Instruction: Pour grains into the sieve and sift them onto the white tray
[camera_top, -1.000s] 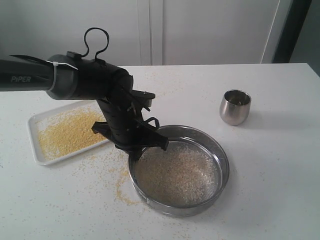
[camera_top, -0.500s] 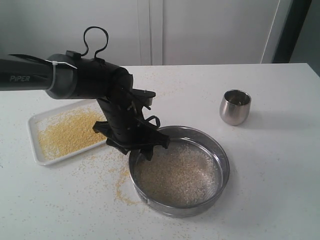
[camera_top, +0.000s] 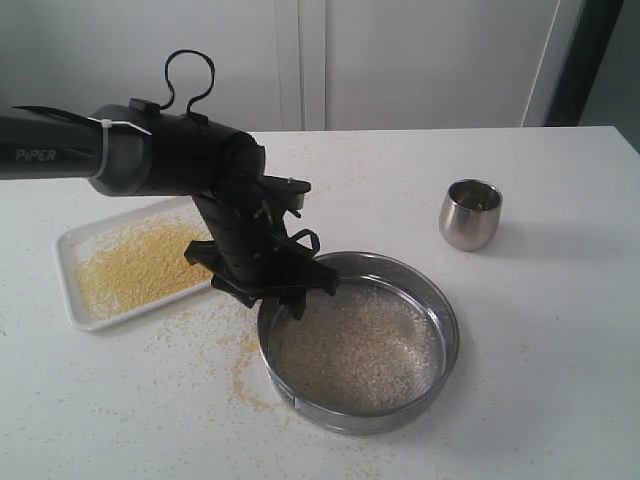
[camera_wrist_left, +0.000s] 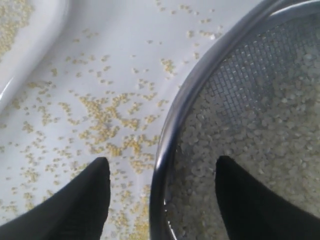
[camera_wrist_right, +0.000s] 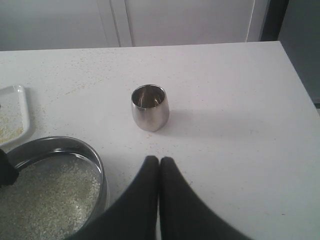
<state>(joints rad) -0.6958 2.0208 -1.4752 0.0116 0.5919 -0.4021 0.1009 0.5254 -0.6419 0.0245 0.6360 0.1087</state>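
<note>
Two fingers (camera_wrist_left: 85, 205) of the left claw (camera_wrist_left: 162, 200) stand wide apart, astride the left edge of the sieve (camera_top: 448, 340), one outside the steel ring and one inside over the mesh. They have hold of nothing, and a gap shows on each side of the rim.

The likely trouble starts with the grip. If the claw closes on that thin, smooth ring and lifts from one side only, the sieve may tip or slip. The pale bits (camera_top: 355, 345) could then slide over the far-right edge onto the table (camera_top: 560, 330). The sieve also sits on the bare table, right of and nearer than the white tray (camera_top: 68, 285), not over it. Any shaking here would drop whatever passes the mesh beside the tray, and a scatter of loose grains (camera_top: 245, 370) already lies on the table by the sieve's left side.

As for what holds what:
- **Sieve:** a shallow layer of pale, coarse bits covers most of the mesh.
- **White tray:** a spread of fine yellow meal (camera_top: 140, 265), with its far-left part bare.
- **Cup:** the small steel cup (camera_top: 470, 213) stands upright, well apart at the far right. I see no grains in it, though its inside is dark and reflective.

The right claw (camera_wrist_right: 159, 200) hangs over the near right of the table with its fingers pressed together on nothing.
</note>
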